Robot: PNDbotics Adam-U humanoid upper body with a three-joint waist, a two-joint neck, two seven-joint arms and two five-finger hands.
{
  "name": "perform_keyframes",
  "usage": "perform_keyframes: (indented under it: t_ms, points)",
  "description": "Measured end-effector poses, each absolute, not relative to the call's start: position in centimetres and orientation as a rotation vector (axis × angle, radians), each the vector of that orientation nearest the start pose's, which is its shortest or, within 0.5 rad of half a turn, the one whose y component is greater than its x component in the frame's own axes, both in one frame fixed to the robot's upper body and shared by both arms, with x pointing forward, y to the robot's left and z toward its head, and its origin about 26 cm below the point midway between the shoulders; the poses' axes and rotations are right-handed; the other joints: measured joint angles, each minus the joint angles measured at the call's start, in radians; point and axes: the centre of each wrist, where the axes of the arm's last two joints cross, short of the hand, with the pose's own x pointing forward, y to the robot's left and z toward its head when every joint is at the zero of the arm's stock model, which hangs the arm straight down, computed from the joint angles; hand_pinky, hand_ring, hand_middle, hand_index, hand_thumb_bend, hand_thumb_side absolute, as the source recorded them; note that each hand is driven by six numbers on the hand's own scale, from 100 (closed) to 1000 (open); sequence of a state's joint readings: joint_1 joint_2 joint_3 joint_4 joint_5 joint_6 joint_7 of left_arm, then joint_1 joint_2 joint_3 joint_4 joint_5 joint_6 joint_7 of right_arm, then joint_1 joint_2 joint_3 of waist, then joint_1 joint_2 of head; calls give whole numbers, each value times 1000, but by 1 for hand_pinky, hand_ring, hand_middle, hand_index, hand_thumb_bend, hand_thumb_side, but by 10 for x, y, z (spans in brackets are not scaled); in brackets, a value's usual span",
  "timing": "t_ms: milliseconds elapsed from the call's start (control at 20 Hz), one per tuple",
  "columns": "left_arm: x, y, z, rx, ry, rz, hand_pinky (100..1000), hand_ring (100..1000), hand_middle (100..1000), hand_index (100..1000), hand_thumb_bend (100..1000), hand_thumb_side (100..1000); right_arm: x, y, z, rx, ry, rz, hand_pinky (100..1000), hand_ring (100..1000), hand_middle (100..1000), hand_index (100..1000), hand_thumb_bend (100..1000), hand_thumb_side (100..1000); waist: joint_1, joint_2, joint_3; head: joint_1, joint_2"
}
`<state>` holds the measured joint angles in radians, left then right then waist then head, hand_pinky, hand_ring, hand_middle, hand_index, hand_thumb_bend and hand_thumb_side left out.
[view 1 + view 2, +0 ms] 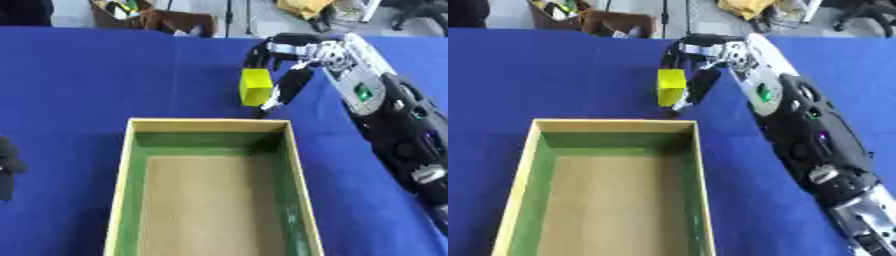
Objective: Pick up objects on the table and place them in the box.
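Reaching in from the right, the robot's right hand (293,60) is seen open around a yellow block (255,87), which is between the thumb and the fingers (256,54), not yet gripped, just beyond the far rim of the box (210,125). Whether the block is lifted off the blue tablecloth (87,75) or is touching it cannot be told. The box, yellow-rimmed with green inner walls and a tan floor, is shown lying open at the near middle of the table, with nothing seen inside it. The black forearm (798,130) is stretched along the box's right side. The left hand (7,167) is glimpsed only as a dark shape at the left edge of the left eye view; whether it is clenched or relaxed cannot be told.
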<state>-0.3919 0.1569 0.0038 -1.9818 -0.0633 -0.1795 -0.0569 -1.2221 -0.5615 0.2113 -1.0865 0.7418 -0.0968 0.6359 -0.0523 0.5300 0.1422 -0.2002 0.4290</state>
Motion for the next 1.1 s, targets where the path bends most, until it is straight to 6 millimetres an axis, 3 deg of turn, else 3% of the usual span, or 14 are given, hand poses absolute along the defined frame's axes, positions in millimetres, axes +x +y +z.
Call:
perform_keyframes:
  t_ms: [200,600,900,950,1000,1050,1100]
  points:
    - [310,224,211,29,-2523,-360,203,452,493,631,100,722,460,-245,366,-967,-1540,1568,689,785,730,836,680,405,0,3,0,0,-1]
    - [311,224,212,32,-2528,-373,204,451,493,629,100,719,461,-248,361,-948,-1539,1552,655,763,672,788,455,324,-2,15,11,-5,-9]
    - [311,223,212,25,-2529,-374,205,452,494,629,100,721,462,-248,360,-916,-1559,1521,578,703,510,635,215,303,-5,22,14,-5,-9]
    - [311,222,212,24,-2528,-376,205,452,494,628,100,723,462,-249,359,-915,-1563,1510,552,680,472,584,100,274,-5,22,14,-5,-9]
    - [311,222,212,24,-2529,-377,205,452,494,628,100,723,462,-249,358,-915,-1570,1497,546,675,465,575,100,268,-5,22,14,-5,-9]
    - [311,222,212,23,-2529,-379,206,452,494,628,100,722,463,-249,358,-915,-1576,1481,494,631,392,491,100,224,-5,22,14,-6,-9]
    - [311,222,212,23,-2530,-380,206,452,494,628,100,723,463,-250,357,-917,-1584,1462,478,618,369,467,100,212,-5,22,15,-6,-9]
